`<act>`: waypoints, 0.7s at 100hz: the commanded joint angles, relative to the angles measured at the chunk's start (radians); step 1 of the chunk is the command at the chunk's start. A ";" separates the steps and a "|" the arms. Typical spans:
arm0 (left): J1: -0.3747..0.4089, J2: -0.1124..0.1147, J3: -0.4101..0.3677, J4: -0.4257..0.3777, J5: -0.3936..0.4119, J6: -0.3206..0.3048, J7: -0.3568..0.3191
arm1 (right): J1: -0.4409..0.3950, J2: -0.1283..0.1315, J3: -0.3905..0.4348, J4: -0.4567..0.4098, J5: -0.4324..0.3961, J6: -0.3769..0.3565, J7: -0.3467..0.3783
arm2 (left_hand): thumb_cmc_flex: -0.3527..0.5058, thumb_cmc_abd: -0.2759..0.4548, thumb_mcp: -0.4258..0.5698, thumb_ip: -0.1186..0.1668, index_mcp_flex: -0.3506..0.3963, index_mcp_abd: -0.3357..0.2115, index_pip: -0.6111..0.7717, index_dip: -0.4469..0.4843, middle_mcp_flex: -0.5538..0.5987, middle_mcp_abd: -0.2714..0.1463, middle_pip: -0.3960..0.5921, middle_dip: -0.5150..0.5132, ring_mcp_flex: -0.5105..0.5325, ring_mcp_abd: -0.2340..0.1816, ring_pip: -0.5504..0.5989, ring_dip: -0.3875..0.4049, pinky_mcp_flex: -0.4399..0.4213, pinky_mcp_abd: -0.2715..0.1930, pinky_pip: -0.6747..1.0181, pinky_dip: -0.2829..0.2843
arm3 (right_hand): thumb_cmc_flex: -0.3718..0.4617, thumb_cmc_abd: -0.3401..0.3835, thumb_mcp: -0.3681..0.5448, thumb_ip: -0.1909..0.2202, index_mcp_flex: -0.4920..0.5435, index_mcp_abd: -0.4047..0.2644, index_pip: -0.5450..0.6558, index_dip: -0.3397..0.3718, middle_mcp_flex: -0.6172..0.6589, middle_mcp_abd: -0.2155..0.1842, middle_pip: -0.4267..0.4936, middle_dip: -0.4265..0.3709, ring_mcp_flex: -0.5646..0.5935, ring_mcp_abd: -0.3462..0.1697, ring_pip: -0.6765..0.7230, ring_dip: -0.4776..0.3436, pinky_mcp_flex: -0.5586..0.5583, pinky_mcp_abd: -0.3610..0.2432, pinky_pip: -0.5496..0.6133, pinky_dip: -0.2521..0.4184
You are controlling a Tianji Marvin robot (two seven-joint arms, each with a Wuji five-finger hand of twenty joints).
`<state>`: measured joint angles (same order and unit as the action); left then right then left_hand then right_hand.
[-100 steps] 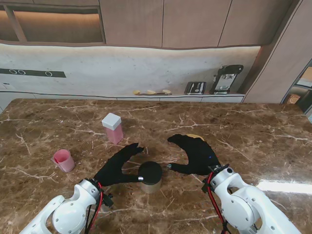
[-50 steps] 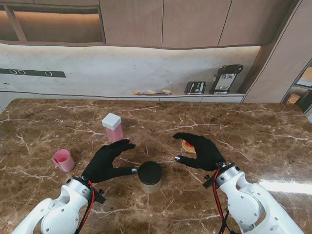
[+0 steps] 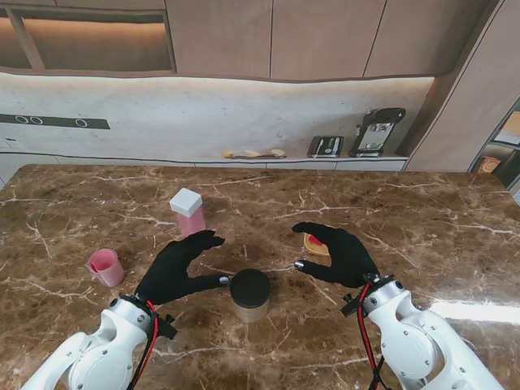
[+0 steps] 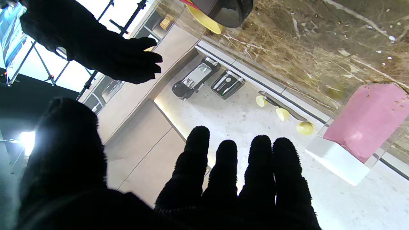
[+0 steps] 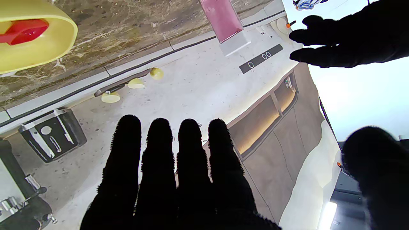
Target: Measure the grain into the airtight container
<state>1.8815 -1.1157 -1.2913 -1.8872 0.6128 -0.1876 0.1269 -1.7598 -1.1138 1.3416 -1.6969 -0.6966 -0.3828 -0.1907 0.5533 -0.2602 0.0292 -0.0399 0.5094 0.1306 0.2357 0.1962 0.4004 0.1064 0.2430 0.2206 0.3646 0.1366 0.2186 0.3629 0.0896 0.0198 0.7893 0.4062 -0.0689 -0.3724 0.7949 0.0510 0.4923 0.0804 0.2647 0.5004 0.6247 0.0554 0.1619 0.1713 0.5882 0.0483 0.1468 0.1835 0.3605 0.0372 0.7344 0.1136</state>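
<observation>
Black-lidded airtight container (image 3: 250, 296) sits on the bench (image 3: 406, 211) between your hands.
Left hand (image 3: 175, 269) and right hand (image 3: 337, 253) both open, empty; likely rigid, smooth; grip its sides.

On the desk (image 3: 422, 219), the canister (image 3: 249, 295) stands between the 2 hands, nearer to me than both sets of fingers. The left hand (image 3: 175, 269) hangs just left of it, thumb tip close to its lid. The right hand (image 3: 337, 252) is farther to the right, apart from it. The bowl (image 3: 316, 244) lies under the right fingers (image 3: 313, 231). The box (image 3: 187, 213) stands just beyond the left fingers (image 3: 207, 240). The cup (image 3: 106, 266) sits well left of them.
</observation>
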 commanded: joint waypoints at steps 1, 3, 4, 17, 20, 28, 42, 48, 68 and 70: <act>0.005 -0.004 0.009 0.003 0.002 0.001 0.010 | -0.017 0.000 0.002 -0.003 0.003 0.010 0.013 | -0.031 0.033 -0.007 0.039 -0.014 0.001 -0.006 0.005 -0.007 -0.003 -0.001 0.004 0.002 0.002 0.008 0.011 -0.007 -0.010 0.020 0.010 | 0.017 0.011 -0.015 -0.043 -0.014 -0.020 -0.011 -0.004 0.004 -0.022 -0.022 0.014 -0.006 -0.024 -0.008 0.019 -0.016 -0.014 0.018 0.003; 0.004 -0.004 0.011 0.005 0.001 0.001 0.012 | -0.018 0.001 0.003 -0.005 0.003 0.012 0.015 | -0.030 0.031 -0.007 0.039 -0.015 0.001 -0.006 0.005 -0.008 -0.003 -0.001 0.004 0.002 0.002 0.008 0.010 -0.007 -0.010 0.019 0.009 | 0.019 0.011 -0.016 -0.044 -0.016 -0.020 -0.012 -0.004 0.003 -0.021 -0.024 0.015 -0.009 -0.025 -0.010 0.019 -0.019 -0.014 0.017 0.003; 0.003 -0.005 0.012 0.006 0.000 0.001 0.012 | -0.019 0.001 0.003 -0.006 0.003 0.013 0.016 | -0.030 0.031 -0.007 0.039 -0.015 0.000 -0.006 0.005 -0.008 -0.003 -0.001 0.004 0.002 0.003 0.007 0.010 -0.008 -0.009 0.019 0.009 | 0.020 0.012 -0.016 -0.044 -0.016 -0.020 -0.012 -0.004 0.003 -0.023 -0.024 0.016 -0.009 -0.024 -0.010 0.019 -0.019 -0.014 0.017 0.003; -0.004 -0.004 0.017 0.016 -0.009 0.001 0.005 | -0.021 0.001 0.004 -0.010 0.005 0.018 0.022 | -0.028 0.033 -0.006 0.039 -0.016 0.001 -0.007 0.006 -0.010 -0.004 -0.002 0.003 -0.001 0.001 0.004 0.009 -0.010 -0.011 0.017 0.006 | 0.027 0.012 -0.020 -0.047 -0.019 -0.020 -0.015 -0.002 0.000 -0.023 -0.030 0.021 -0.011 -0.025 -0.012 0.022 -0.021 -0.015 0.014 0.006; -0.006 -0.004 0.017 0.017 -0.010 0.001 0.003 | -0.021 0.002 0.004 -0.011 0.005 0.018 0.023 | -0.028 0.033 -0.006 0.039 -0.017 0.001 -0.007 0.006 -0.011 -0.005 -0.002 0.003 -0.002 0.000 0.004 0.009 -0.010 -0.011 0.016 0.006 | 0.029 0.012 -0.021 -0.047 -0.019 -0.022 -0.015 -0.002 0.000 -0.024 -0.031 0.022 -0.010 -0.026 -0.012 0.023 -0.021 -0.016 0.014 0.007; -0.007 -0.004 0.017 0.019 -0.011 0.000 0.003 | -0.019 0.001 0.002 -0.011 0.006 0.018 0.023 | -0.027 0.032 -0.006 0.038 -0.017 0.001 -0.008 0.006 -0.011 -0.006 -0.002 0.003 -0.003 -0.001 0.002 0.008 -0.011 -0.011 0.016 0.005 | 0.034 0.013 -0.022 -0.049 -0.021 -0.021 -0.017 -0.001 0.001 -0.026 -0.033 0.025 -0.011 -0.026 -0.013 0.025 -0.023 -0.016 0.012 0.009; -0.007 -0.004 0.016 0.020 -0.008 -0.002 0.006 | -0.017 0.002 -0.003 -0.012 0.006 0.015 0.024 | -0.024 0.032 -0.005 0.038 -0.016 0.002 -0.009 0.006 -0.012 -0.004 -0.003 0.002 -0.003 -0.001 0.001 0.007 -0.012 -0.012 0.015 0.003 | 0.038 0.012 -0.026 -0.051 -0.020 -0.021 -0.018 0.001 0.001 -0.025 -0.035 0.029 -0.010 -0.027 -0.014 0.027 -0.021 -0.017 0.011 0.013; -0.006 -0.003 0.015 0.020 -0.007 -0.001 0.004 | -0.016 0.002 -0.005 -0.012 0.008 0.014 0.025 | -0.023 0.033 -0.005 0.038 -0.017 0.001 -0.009 0.006 -0.012 -0.005 -0.003 0.002 -0.005 -0.003 0.000 0.007 -0.012 -0.012 0.015 0.003 | 0.039 0.013 -0.027 -0.052 -0.022 -0.022 -0.019 0.002 0.000 -0.026 -0.036 0.030 -0.010 -0.026 -0.014 0.027 -0.020 -0.016 0.010 0.015; -0.005 -0.003 0.016 0.022 -0.007 -0.002 0.004 | -0.017 0.002 -0.004 -0.016 0.005 0.014 0.024 | -0.021 0.032 -0.005 0.038 -0.018 0.002 -0.011 0.006 -0.013 -0.005 -0.003 0.002 -0.005 -0.001 0.000 0.007 -0.013 -0.013 0.015 0.002 | 0.042 0.015 -0.029 -0.052 -0.022 -0.022 -0.021 0.004 -0.002 -0.027 -0.038 0.033 -0.009 -0.027 -0.014 0.029 -0.016 -0.018 0.011 0.020; -0.005 -0.003 0.017 0.023 -0.008 -0.002 0.003 | -0.017 0.002 -0.004 -0.016 0.005 0.015 0.024 | -0.020 0.031 -0.005 0.038 -0.017 0.003 -0.010 0.006 -0.012 -0.004 -0.003 0.002 -0.005 -0.002 0.000 0.007 -0.013 -0.013 0.015 0.001 | 0.042 0.014 -0.029 -0.052 -0.023 -0.022 -0.021 0.004 -0.002 -0.026 -0.038 0.034 -0.009 -0.027 -0.014 0.029 -0.016 -0.018 0.011 0.020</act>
<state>1.8708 -1.1178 -1.2782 -1.8716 0.6039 -0.1891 0.1315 -1.7701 -1.1118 1.3372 -1.7117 -0.6928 -0.3710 -0.1803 0.5533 -0.2602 0.0292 -0.0399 0.5054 0.1307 0.2354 0.1963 0.4004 0.1064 0.2428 0.2207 0.3646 0.1366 0.2186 0.3630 0.0896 0.0199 0.7893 0.4062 -0.0369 -0.3719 0.7806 0.0415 0.4913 0.0790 0.2624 0.5004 0.6247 0.0528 0.1493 0.1943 0.5882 0.0483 0.1449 0.1968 0.3508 0.0372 0.7352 0.1148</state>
